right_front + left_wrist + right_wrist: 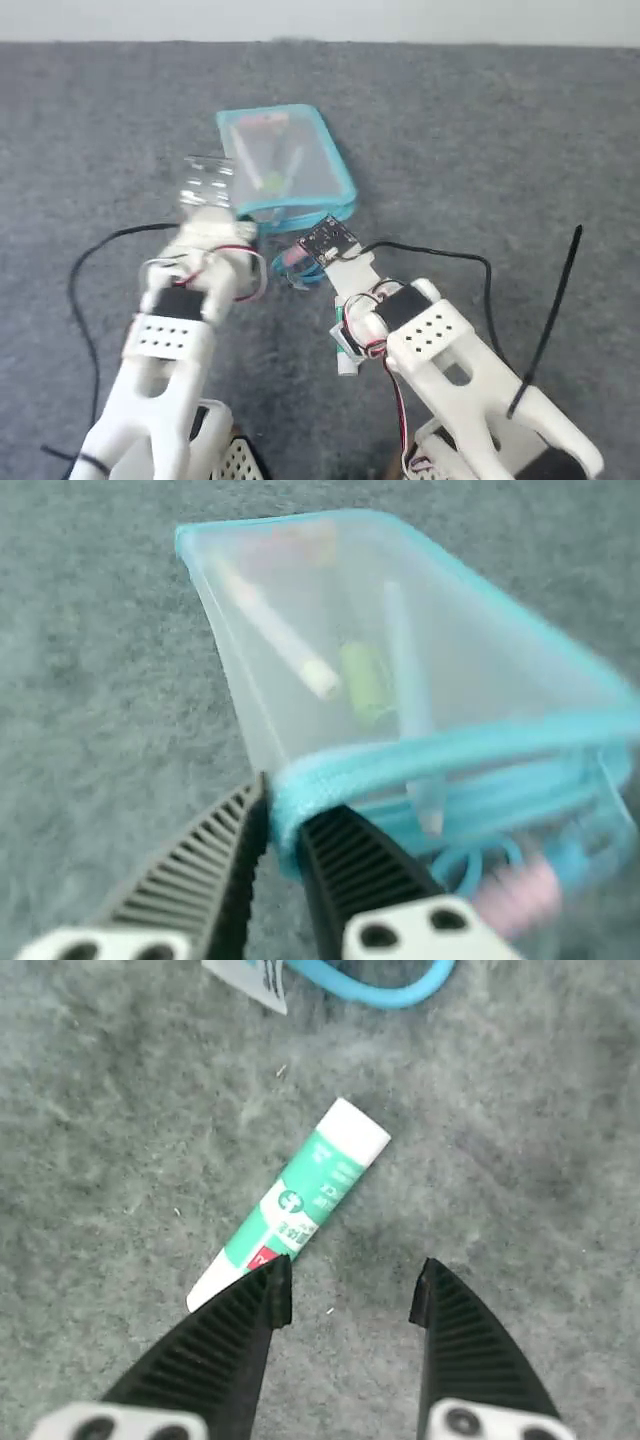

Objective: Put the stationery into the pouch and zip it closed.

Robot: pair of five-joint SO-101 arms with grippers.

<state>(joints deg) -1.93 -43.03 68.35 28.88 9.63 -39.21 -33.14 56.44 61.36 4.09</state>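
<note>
A clear pouch (pixel 285 160) with teal trim lies on the grey carpet beyond both arms, its mouth toward them. Inside the pouch (pixel 400 630) are a white pen (pixel 275 630), a green piece (pixel 365 680) and a pale blue pen (pixel 405 680). My left gripper (pixel 280 805) is shut on the teal zipper rim (pixel 330 770) at the mouth's corner. A green and white tube (pixel 300 1200) lies on the carpet outside the pouch. My right gripper (pixel 350 1275) hangs open just above the tube's lower end, one finger beside it.
A blue cord loop (pixel 380 990) and a white tag (pixel 250 975) lie just beyond the tube. A pink item (pixel 520 895) sits by the pouch mouth. A black strap (pixel 555 300) sticks up beside the right arm. Open carpet lies all around.
</note>
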